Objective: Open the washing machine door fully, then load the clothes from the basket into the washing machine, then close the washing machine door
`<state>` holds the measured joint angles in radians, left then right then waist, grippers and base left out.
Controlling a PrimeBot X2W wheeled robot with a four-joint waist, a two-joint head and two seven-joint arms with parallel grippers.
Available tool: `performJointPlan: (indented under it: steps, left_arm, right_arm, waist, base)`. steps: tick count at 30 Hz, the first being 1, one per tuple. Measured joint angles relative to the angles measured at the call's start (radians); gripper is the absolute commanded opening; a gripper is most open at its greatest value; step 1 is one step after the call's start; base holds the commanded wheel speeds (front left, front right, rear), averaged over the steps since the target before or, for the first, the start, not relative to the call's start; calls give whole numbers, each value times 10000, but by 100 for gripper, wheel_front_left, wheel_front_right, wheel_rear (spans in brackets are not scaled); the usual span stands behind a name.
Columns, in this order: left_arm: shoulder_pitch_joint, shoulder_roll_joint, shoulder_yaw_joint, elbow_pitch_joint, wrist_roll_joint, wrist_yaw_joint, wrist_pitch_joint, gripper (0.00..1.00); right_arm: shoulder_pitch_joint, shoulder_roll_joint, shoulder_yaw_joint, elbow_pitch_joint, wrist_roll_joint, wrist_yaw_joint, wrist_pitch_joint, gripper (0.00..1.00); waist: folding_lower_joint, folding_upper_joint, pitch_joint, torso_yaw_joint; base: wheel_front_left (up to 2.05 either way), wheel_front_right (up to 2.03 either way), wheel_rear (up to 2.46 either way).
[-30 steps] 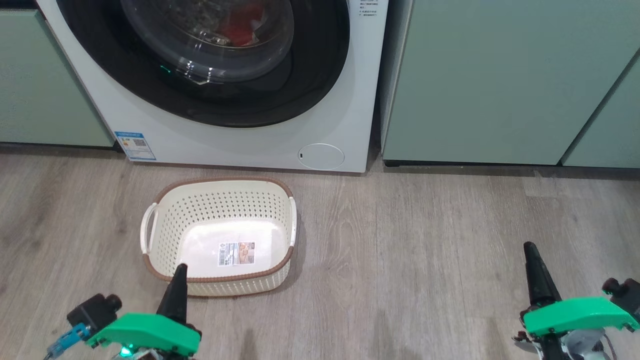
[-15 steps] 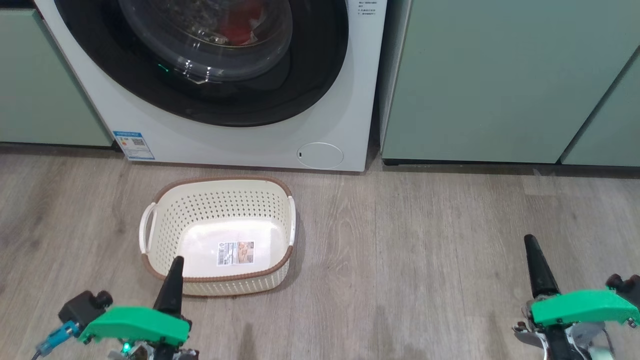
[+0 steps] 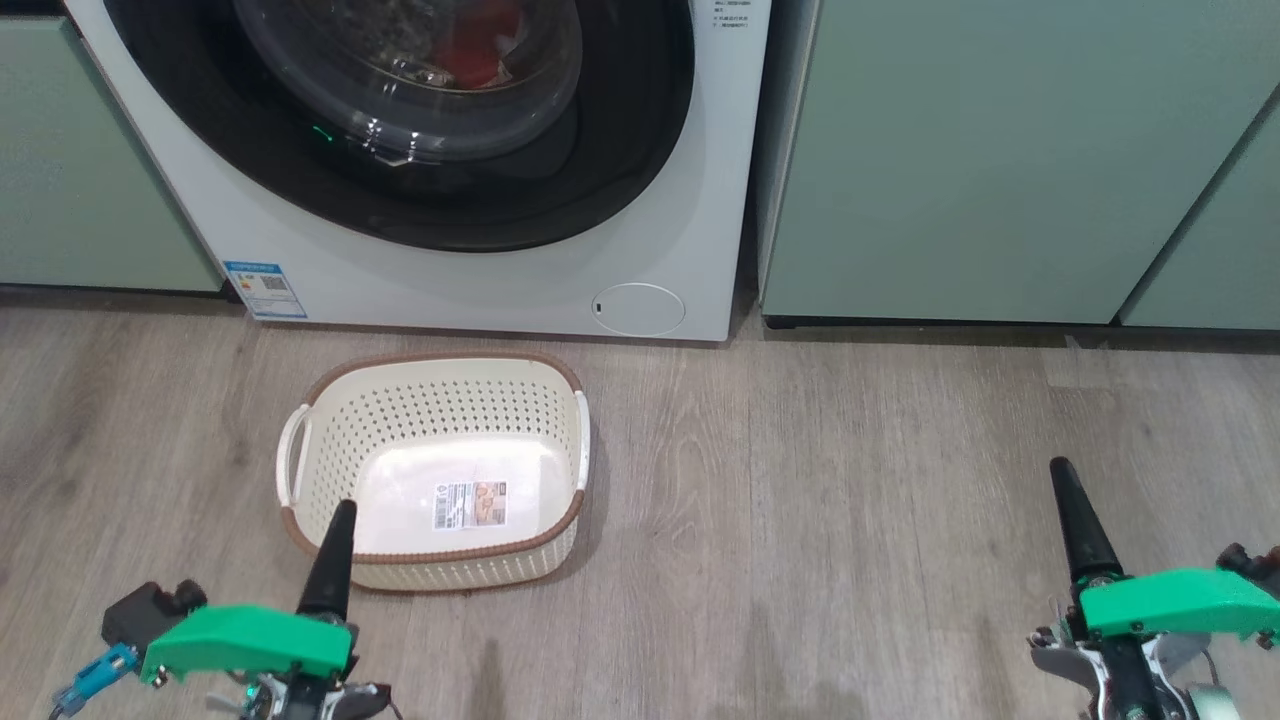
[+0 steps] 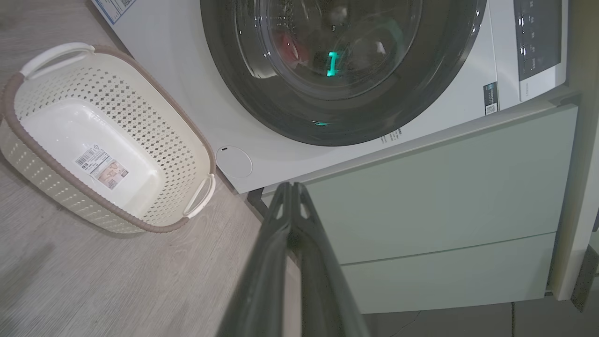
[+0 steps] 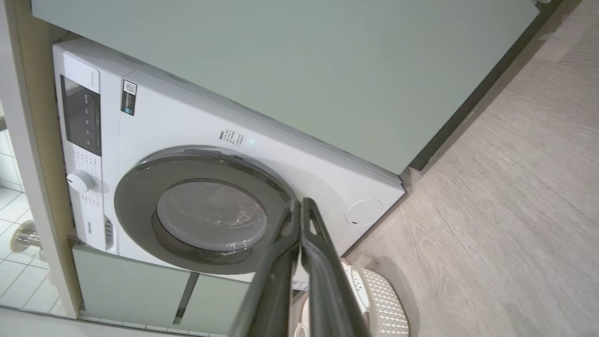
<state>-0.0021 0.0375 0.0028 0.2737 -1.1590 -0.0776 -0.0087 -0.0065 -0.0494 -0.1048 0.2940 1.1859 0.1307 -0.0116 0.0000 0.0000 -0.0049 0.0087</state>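
The white washing machine [image 3: 450, 280] stands at the top of the head view. Its door [image 3: 620, 150], with a glossy black rim, lies flat against the front. Red clothes [image 3: 478, 50] show behind the domed glass and appear again as clothes [image 4: 286, 47] in the left wrist view. The cream basket [image 3: 440, 400] sits on the floor before the machine, holding nothing but its label. My left gripper [image 3: 338, 515] is shut and empty at the basket's near rim. My right gripper [image 3: 1062, 475] is shut and empty, far right over the floor. The wrist views show the left gripper [image 4: 291, 187] and the right gripper [image 5: 298, 202] with their fingers pressed together.
Pale green cabinets [image 3: 980, 160] flank the machine on both sides. A small round flap [image 3: 638, 309] and a blue energy sticker [image 3: 262, 290] mark the washer's lower front. Wood-look floor [image 3: 850, 480] stretches between the basket and my right gripper.
My left arm has slid a little left and up in the head view, and my right arm a little right. Both stay shut. The whole picture has shifted slightly.
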Motion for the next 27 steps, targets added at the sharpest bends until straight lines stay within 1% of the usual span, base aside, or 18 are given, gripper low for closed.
performJointPlan:
  steps: [27]
  left_arm:
    - [-326,2,493,6,-2838,-272,750,0]
  right_arm:
    - [-272,19,-184,-77,2663,0,754,0]
  waist:
    - [0,0,53,-57]
  base:
    - [0,0,0]
